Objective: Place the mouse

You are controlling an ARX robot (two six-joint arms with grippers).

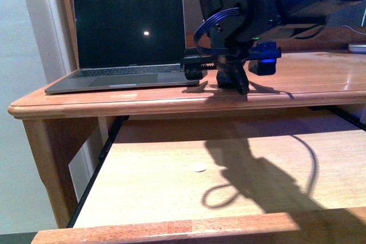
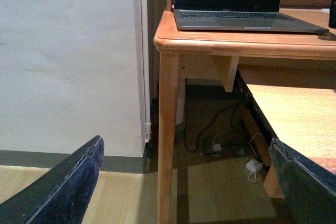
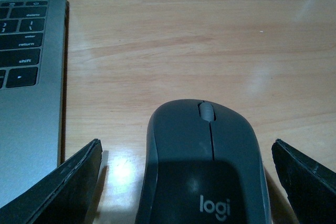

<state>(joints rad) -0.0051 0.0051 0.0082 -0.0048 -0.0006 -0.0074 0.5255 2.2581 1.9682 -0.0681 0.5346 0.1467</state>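
The mouse (image 3: 205,171) lies on the wooden counter (image 3: 184,35), between the spread fingers of my right claw (image 3: 186,145). The laptop (image 1: 128,38), in the upper left of the front frame, stands just beside the mouse. My left claw (image 2: 185,142) is spread too and holds nothing.

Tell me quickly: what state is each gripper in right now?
Left gripper: open, empty.
Right gripper: open, straddling the mouse on the desk, with a gap on each side.
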